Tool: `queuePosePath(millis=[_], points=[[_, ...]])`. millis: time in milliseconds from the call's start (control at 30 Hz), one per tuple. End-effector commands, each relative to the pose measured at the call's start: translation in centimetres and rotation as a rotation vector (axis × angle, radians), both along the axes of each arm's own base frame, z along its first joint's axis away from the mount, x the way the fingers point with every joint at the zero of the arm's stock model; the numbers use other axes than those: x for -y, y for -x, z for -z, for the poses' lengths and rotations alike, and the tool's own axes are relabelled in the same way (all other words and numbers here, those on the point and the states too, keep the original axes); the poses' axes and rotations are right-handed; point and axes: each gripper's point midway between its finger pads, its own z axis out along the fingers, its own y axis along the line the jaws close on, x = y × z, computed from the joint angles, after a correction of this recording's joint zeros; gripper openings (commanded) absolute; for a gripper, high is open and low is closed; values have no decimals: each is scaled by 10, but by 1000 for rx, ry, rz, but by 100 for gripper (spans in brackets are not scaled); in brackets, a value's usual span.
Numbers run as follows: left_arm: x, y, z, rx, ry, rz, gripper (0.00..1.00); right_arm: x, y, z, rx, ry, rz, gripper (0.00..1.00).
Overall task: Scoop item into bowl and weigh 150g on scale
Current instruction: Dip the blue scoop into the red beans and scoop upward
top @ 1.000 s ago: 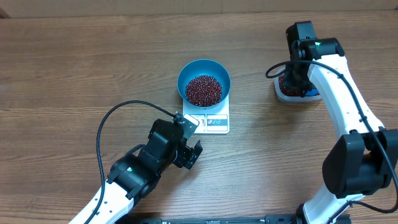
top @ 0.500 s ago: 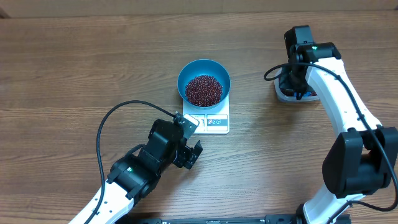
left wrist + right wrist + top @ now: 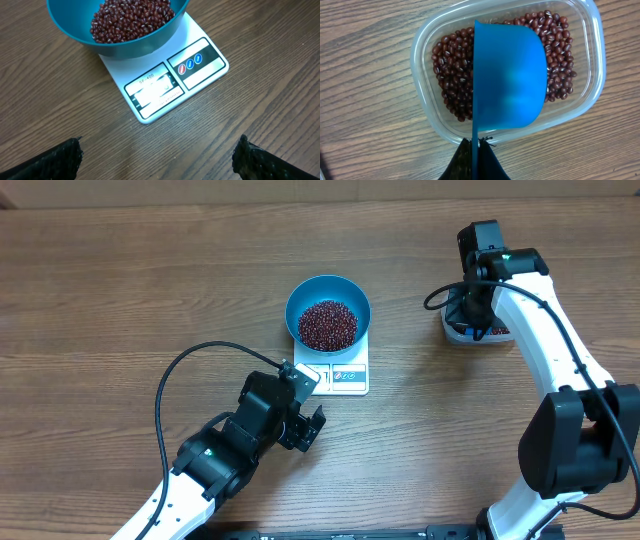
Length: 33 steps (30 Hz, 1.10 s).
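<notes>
Facing left end effector (image 3: 157, 167), display edge (image 3: 152, 91) of scale (image 3: 199, 75), bowl (image 3: 130, 47) atop

from my seat i see a brown wood-grain table (image 3: 120, 280) filling every view, its planks running left to right overhead. at its far right sits a clear plastic tub (image 3: 420, 45), rounded-rectangular, with a thin see-through rim and its long side across the right wrist view. a bright blue scoop (image 3: 507, 80) covers the tub's middle, one straight edge running up the view and the rounded side bulging right; i can't tell whether it touches the tub's inside
</notes>
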Motion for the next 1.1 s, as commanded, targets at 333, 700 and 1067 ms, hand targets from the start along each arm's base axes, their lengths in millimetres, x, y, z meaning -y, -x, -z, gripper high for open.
queuePosePath(millis=[333, 700, 1067], points=[[-3, -1, 4, -4, -9, -13, 100, 22, -2, -4, -3, 156, -47, 4], [-3, -1, 4, -4, -9, -13, 100, 9, 0, 33, -96, 94, -126, 4], [-3, -1, 4, -4, -9, -13, 100, -23, 0, 37, -93, -93, -159, 4]])
